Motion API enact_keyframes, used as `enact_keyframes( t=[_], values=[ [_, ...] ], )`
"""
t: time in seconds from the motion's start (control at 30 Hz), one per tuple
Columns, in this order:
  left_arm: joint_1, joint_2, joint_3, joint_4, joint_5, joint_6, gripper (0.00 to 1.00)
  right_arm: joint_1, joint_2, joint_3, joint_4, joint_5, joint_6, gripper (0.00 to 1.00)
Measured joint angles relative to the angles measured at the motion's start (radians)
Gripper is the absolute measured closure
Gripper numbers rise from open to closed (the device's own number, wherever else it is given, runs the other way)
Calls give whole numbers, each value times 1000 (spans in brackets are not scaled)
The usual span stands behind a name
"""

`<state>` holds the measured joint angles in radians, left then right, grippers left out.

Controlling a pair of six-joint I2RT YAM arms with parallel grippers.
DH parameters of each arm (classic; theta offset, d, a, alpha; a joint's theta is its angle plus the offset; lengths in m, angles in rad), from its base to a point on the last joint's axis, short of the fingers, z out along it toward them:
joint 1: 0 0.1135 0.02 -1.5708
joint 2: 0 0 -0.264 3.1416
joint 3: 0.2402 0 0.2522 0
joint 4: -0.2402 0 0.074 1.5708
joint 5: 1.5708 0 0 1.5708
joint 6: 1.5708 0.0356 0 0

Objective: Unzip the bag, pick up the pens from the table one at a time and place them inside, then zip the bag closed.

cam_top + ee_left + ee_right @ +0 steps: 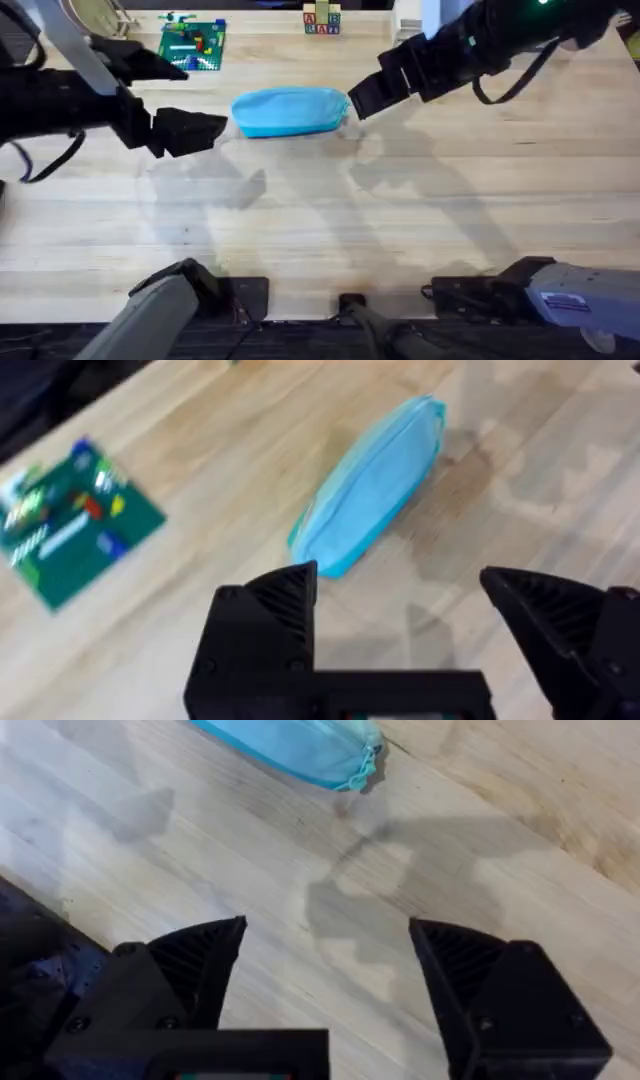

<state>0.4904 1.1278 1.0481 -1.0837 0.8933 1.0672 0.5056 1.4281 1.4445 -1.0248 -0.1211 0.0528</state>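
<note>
Two wide-open, empty end effectors: left end effector (400,610), right end effector (325,970).

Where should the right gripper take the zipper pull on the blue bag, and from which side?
Probably the small pull tab hanging off the bag's right end, nearest the right gripper. Come in from the right, low over the table, fingers either side of the tab. It sticks out past the fabric, so it pinches cleanly; both grippers are open.

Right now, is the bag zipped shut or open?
Shut: the bag shows a closed seam along its top, and its pull tab sits at one end.
</note>
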Motion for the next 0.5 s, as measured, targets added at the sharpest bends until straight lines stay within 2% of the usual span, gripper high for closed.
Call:
enact_keyframes(
  t=[0.1, 0.2, 0.37, 0.5],
  values=[
    [-14, -84, 0, -3, -77, -144, 4, 0, 0, 0, -1, 0, 0, 5],
    [-61, -158, 0, -5, -142, -269, 4, 0, 0, 0, -2, 0, 0, 5],
    [-181, -243, 0, -6, -248, -448, 4, 0, 0, 0, -1, 0, 0, 5],
    [-274, -259, 0, -26, -341, -568, 4, 0, 0, 0, -2, 0, 0, 4]
  ],
)
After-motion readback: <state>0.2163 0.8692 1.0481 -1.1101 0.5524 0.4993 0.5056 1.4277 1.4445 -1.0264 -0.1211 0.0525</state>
